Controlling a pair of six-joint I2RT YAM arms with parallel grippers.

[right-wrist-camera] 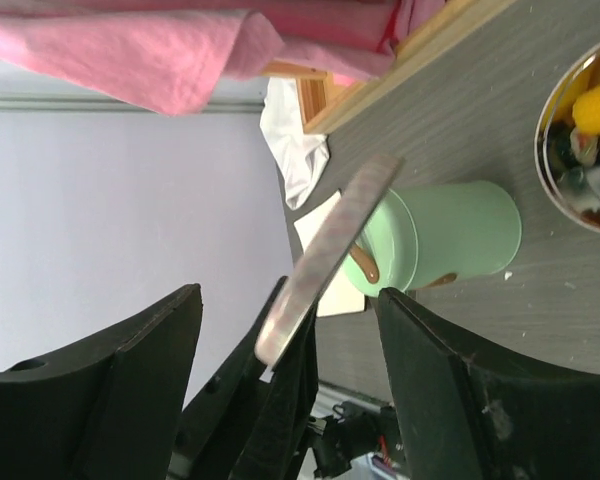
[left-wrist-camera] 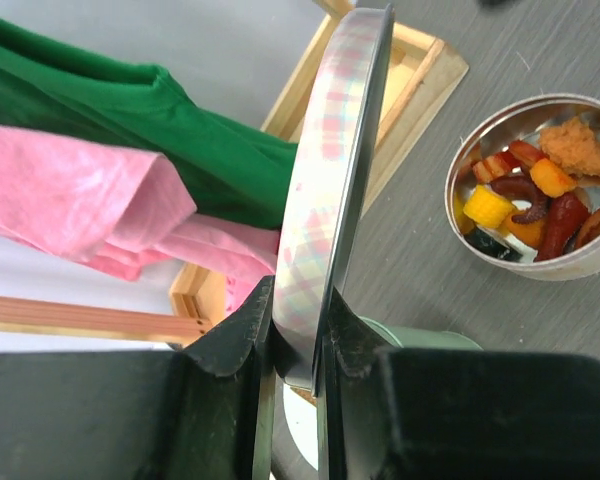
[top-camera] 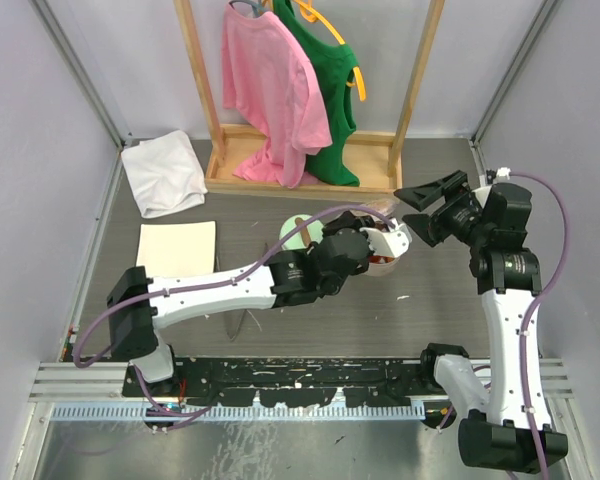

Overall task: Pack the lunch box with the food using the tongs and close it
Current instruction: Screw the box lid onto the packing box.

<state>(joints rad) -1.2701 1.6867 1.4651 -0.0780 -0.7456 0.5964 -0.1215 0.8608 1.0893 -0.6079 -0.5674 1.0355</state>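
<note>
While left tool (left-wrist-camera: 294,322) pinches pink-plaid lid (left-wrist-camera: 332,170), right tool (right-wrist-camera: 285,300) wide, tin (left-wrist-camera: 565,266) w/ orange-red food (left-wrist-camera: 525,195)

No text, label, brand, number or sign can be read anywhere. The lid (left-wrist-camera: 325,190) carries only a pale plaid pattern. The lunch box (left-wrist-camera: 570,268) beside it, the green cup (right-wrist-camera: 450,235) and the pink shirt (top-camera: 270,95) are plain.

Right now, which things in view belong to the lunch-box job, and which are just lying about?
Job: lunch box, food, lid held by left claw.

Lying about: pink shirt, green shirt, wooden rack, white cloth, cream sheet, green cup.
</note>
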